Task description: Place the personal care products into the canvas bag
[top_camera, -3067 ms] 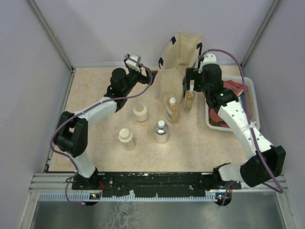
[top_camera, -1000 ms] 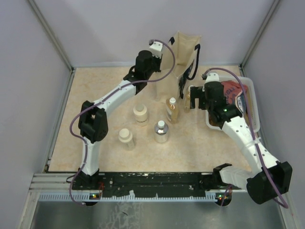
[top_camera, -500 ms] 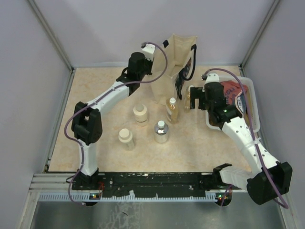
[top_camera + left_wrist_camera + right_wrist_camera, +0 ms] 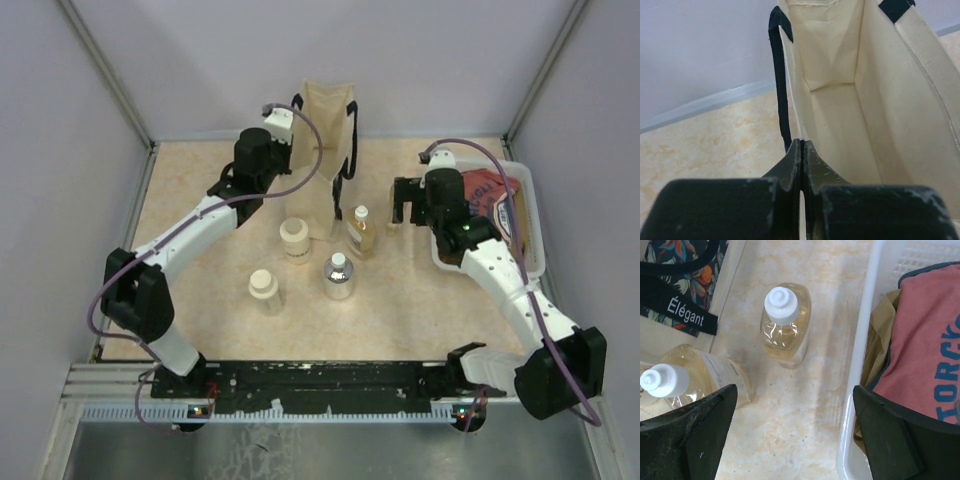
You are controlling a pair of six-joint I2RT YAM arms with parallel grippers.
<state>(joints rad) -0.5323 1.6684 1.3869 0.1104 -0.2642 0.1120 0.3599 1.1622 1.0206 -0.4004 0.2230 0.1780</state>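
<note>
LOOKING DOWN ON THE TABLE: From overhead, my right gripper [image 4: 795, 390] covers the first amber bottle [image 4: 785, 325], which only the right wrist view shows whole. In that view one of my spread fingers [image 4: 695, 440] cuts off the base of the second amber bottle [image 4: 692, 382]. The canvas bag [image 4: 325, 150] stands upright at 12 o'clock on the table [image 4: 200, 250]. Its floor cannot be made out from above. The left wrist view shows bare cloth walls inside, with the lower part blocked by my own fingers.

A navy handle [image 4: 780, 75] hangs along the bag's rim, and a dark tag [image 4: 685, 314] reading "Élégant" sits on its side. The second amber bottle stands just beside the bag at its 4 o'clock. At 3 o'clock on the table is a white tub [image 4: 858, 355] holding a red shirt [image 4: 925, 340]. Out in the open, well apart from both grippers, are the far cream jar [image 4: 294, 238], the near cream jar [image 4: 264, 288] and the round clear bottle [image 4: 338, 275].

My left arm stretches toward 1 o'clock, and my left gripper [image 4: 801, 145] is pinched tight on the bag's rim. My right arm reaches toward 11 o'clock with the wrist slanting forward and down. Its jaws are spread wide and grip nothing, poised over the first amber bottle between the bag and the tub.
</note>
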